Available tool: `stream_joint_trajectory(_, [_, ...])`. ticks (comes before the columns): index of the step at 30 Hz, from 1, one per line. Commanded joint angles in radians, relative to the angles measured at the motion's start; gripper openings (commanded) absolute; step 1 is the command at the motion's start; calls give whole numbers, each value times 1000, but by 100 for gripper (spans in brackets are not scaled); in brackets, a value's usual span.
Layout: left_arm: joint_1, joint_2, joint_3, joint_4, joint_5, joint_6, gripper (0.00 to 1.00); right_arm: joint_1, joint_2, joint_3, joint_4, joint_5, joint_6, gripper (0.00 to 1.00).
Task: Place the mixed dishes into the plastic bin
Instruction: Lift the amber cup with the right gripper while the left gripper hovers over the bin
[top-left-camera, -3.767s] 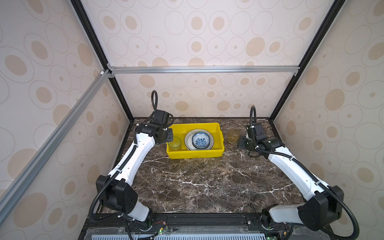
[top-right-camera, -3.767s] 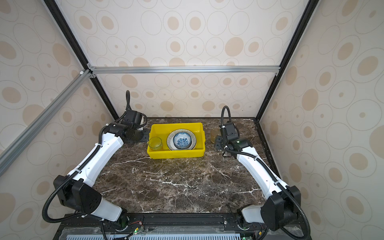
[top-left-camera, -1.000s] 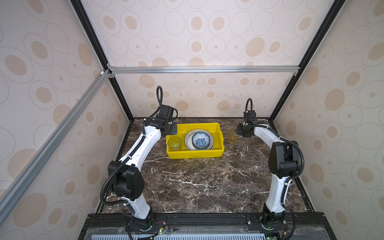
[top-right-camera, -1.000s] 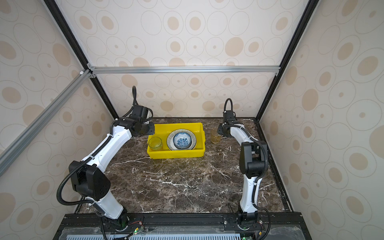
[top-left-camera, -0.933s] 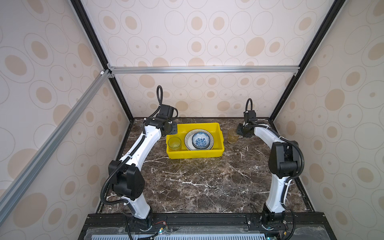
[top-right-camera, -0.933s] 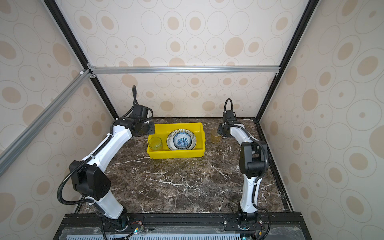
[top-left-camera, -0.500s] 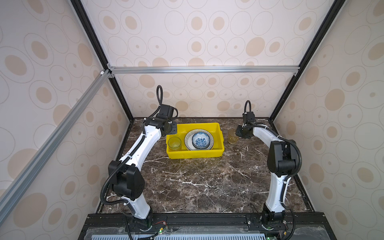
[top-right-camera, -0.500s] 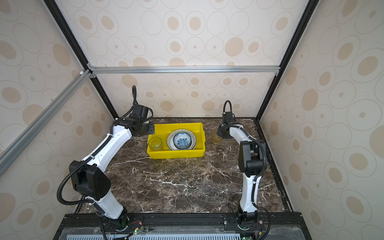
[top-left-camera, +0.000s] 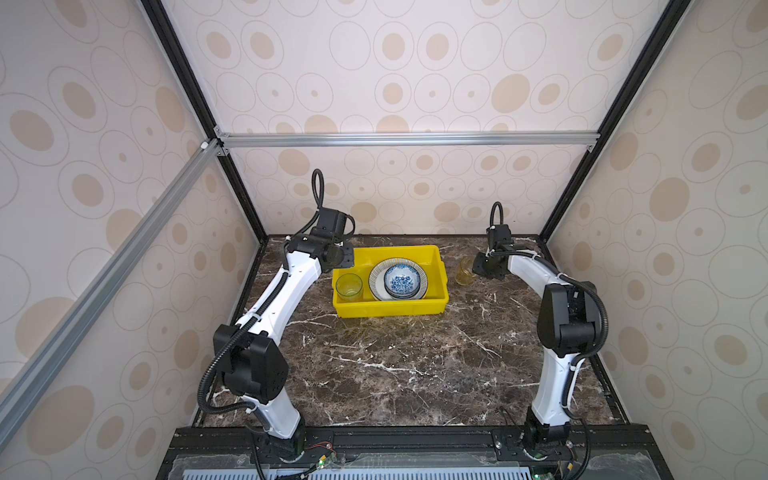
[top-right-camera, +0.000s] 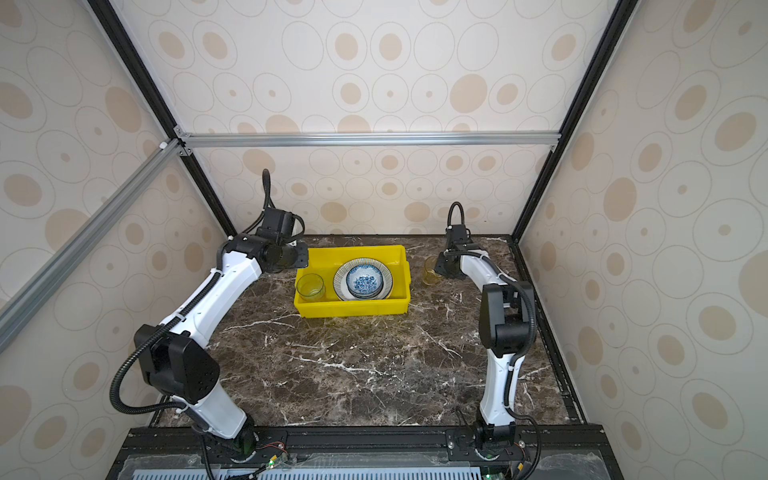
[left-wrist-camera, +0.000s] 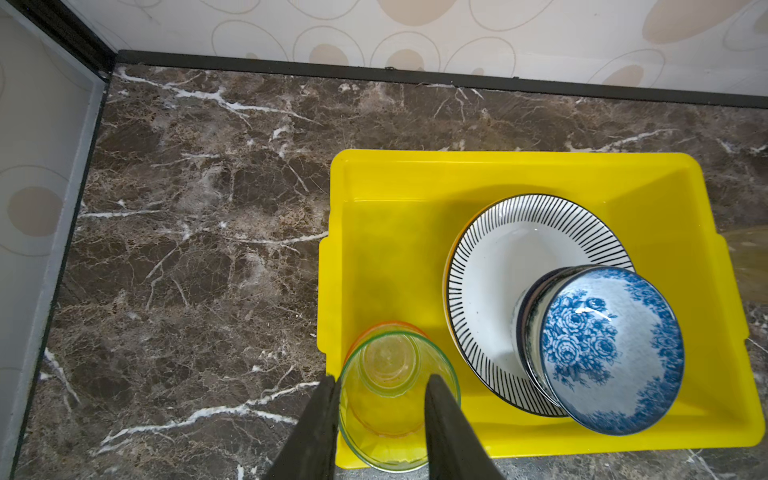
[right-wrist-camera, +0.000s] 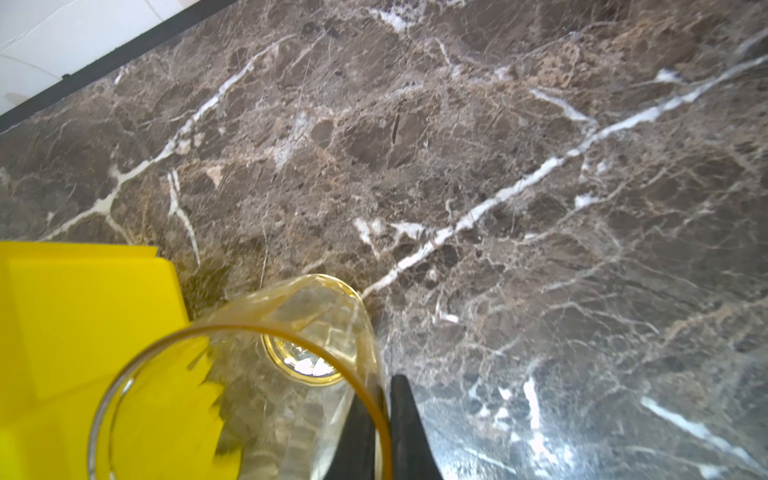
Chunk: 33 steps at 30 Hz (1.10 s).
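Observation:
The yellow plastic bin (top-left-camera: 390, 308) (top-right-camera: 353, 311) (left-wrist-camera: 415, 174) stands at the back middle of the table. In it a striped-rim plate (top-left-camera: 375, 276) (left-wrist-camera: 490, 257) carries a blue-floral bowl (top-left-camera: 401, 281) (top-right-camera: 365, 283) (left-wrist-camera: 611, 345). A green cup (top-left-camera: 349, 286) (top-right-camera: 310, 286) (left-wrist-camera: 390, 399) stands in the bin's left end. My left gripper (top-left-camera: 343, 259) (left-wrist-camera: 381, 377) hangs open above that cup. Just right of the bin is an amber cup (top-left-camera: 465, 272) (top-right-camera: 432, 272) (right-wrist-camera: 291, 332). My right gripper (top-left-camera: 478, 266) (right-wrist-camera: 384, 386) is shut on its wall, one finger inside and one outside.
The back wall and its black frame run close behind the bin and both grippers. An orange-tinted rim (left-wrist-camera: 390, 325) shows under the green cup. Dark marble table (top-left-camera: 395, 365) stretches toward the front between the two arm bases.
My right gripper has closed onto the amber cup's wall after moving well down and across to it. The left arm has shifted a little sideways, and the dishes in the bin have not moved.

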Motion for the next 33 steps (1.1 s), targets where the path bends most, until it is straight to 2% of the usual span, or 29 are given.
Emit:
stream_joint_trajectory(1, [-21,-44,-2,-26,14,12,35,-3,-96,-30,-22,-24,-11,0])
stream_joint_trajectory(12, [-95,-124,-60,-14,19,-2,36,8,-269,-127,-85,-57,-19,0])
stream_joint_trajectory(33, [-116,-293,-198,-24,16,-28,37,118,-609,-333,-158,38,11,0])
